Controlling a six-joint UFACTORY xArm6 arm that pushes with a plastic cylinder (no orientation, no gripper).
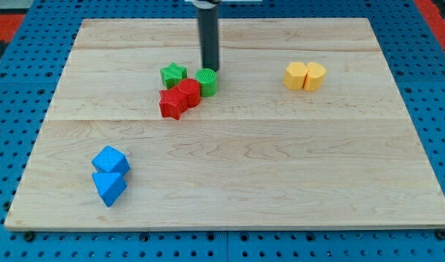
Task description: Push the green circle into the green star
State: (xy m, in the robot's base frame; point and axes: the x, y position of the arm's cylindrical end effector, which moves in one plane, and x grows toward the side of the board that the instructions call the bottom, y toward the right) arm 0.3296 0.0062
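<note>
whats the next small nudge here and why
Probably bring my tip round to the view's right of the green circle, then push toward the view's left. The tip sits at its top edge now, and the green star lies just left across a small gap.

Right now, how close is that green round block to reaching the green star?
Nearly there. Done: the green circle sits a small gap to the right of the green star, with two red blocks touching just below them. In hand: my tip rests at the circle's upper edge. Left: close that last gap until circle and star touch.
</note>
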